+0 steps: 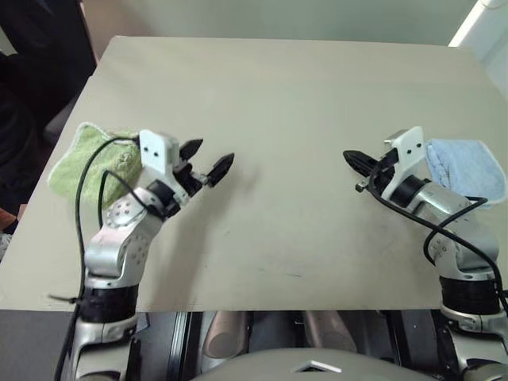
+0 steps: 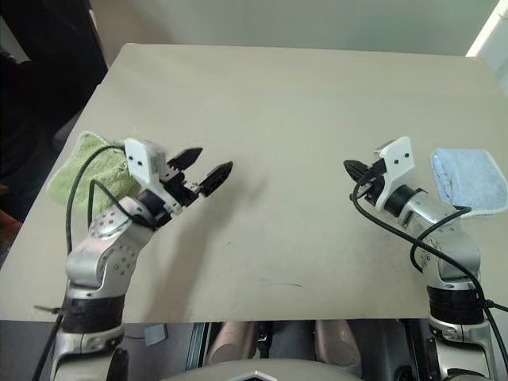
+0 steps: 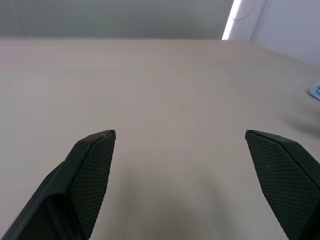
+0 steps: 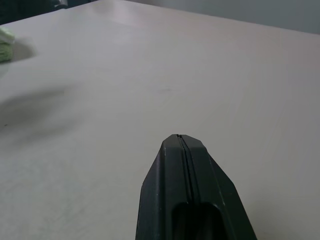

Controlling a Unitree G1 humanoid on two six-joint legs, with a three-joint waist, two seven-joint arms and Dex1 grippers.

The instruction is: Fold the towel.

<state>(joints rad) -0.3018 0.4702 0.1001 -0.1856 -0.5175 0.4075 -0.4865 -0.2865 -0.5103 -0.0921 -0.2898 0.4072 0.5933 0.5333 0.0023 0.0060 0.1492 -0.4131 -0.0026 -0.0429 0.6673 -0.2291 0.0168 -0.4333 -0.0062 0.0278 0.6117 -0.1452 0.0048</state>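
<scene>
Nearest me, left gripper point(image 1: 208, 161) hovers, fingers apart and empty; right gripper point(image 1: 355, 161), fingers together. Green towel point(image 1: 87, 161) lies bunched at nine o'clock on the surface point(image 1: 278, 95). Folding seems finished; I'd next verify.

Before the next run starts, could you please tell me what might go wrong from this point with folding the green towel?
1. The green towel lies bunched at the table's left edge, partly under the left arm; a careless reach could nudge it off.
2. The open left claw points toward the table's middle, away from the towel, so it may close on nothing.
3. The blue towel lies beside the shut right claw and might be picked up by mistake.
</scene>
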